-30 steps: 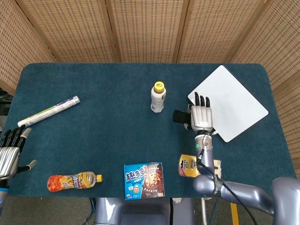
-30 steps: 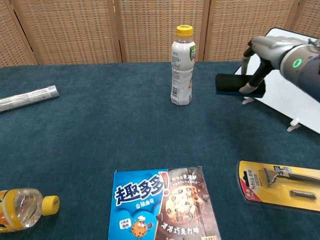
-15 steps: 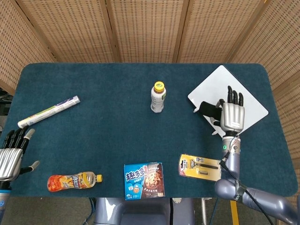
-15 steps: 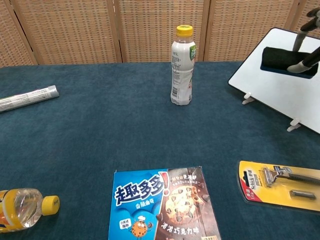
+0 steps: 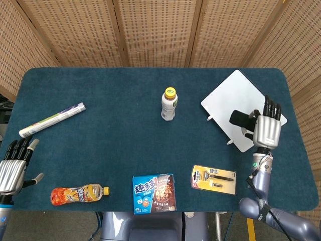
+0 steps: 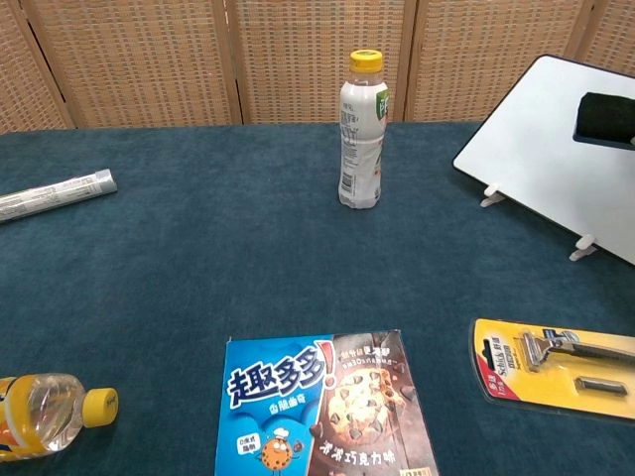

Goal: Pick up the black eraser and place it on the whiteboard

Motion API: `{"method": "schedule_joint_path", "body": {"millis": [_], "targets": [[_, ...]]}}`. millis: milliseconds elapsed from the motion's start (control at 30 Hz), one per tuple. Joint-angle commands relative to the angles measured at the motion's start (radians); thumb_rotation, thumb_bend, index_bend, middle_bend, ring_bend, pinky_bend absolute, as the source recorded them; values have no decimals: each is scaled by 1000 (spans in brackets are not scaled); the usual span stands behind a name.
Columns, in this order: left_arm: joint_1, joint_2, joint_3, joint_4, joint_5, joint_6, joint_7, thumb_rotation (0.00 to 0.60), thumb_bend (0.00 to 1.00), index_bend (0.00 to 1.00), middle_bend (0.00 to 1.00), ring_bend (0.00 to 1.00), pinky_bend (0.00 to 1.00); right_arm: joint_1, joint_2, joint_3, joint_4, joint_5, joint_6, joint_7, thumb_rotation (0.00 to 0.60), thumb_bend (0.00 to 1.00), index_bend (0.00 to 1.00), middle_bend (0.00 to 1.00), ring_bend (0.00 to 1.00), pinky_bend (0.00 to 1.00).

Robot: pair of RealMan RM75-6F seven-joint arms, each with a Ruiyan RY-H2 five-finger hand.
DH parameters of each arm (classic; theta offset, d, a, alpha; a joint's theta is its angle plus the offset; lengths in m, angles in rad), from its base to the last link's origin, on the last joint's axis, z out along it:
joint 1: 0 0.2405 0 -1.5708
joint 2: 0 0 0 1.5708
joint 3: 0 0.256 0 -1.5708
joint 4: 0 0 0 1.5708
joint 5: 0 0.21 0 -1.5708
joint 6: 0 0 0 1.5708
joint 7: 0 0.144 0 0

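In the head view the right hand [image 5: 266, 129] sits at the right of the frame over the lower right part of the whiteboard [image 5: 235, 100], its fingers pointing toward the top of the picture, and it grips the black eraser [image 5: 242, 119], which sticks out to the left of the hand over the white surface. Whether the eraser touches the board or hangs just above it cannot be told from here. In the chest view the eraser [image 6: 607, 119] shows at the far right edge against the tilted whiteboard [image 6: 536, 139] (the hand itself is cut off by the frame there). The left hand [image 5: 12, 165] lies at the lower left corner of the head view, over the near left corner of the table [image 5: 115, 145], fingers apart and holding nothing. A white bottle with a yellow cap [image 5: 169, 104] stands upright near the centre of the blue cloth, well left of the board. A rolled tube [image 5: 52, 119] lies at an angle toward the left edge. Along the lower edge of the head view, from left to right, are an orange drink bottle [image 5: 78, 194] on its side, a blue cookie box [image 5: 154, 193] lying flat, and a yellow razor pack [image 5: 214, 179], which rests just below the board and left of the right forearm.
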Motion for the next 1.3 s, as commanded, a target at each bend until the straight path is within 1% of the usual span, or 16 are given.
{"method": "schedule_joint_path", "body": {"millis": [33,333,600,767,1000,1300], "targets": [[-1,0,0,1,-1,-3,1,600,179,0,0,0,0,-16,-58,-21,113,-61,19,48,600,208,496,17,0,0],[-3,-8,2,4,-2,-10,11,600,180,0,0,0,0,-24,-201,-7,373,-147,18,214,600,208,496,17,0,0],[-5,-14,2,9,-6,-17,16,600,180,0,0,0,0,-17,-288,15,535,-171,-19,282,600,208,496,17,0,0],[-7,-19,4,11,-10,-24,26,600,179,0,0,0,0,1,-327,42,609,-173,-46,296,600,208,497,17,0,0],[-7,-22,3,13,-14,-27,31,600,178,0,0,0,0,30,-359,85,677,-163,-83,303,600,208,496,17,0,0],[-8,-26,4,17,-21,-34,35,600,178,0,0,0,0,73,-405,146,801,-154,-88,326,600,208,499,17,0,0]]}}
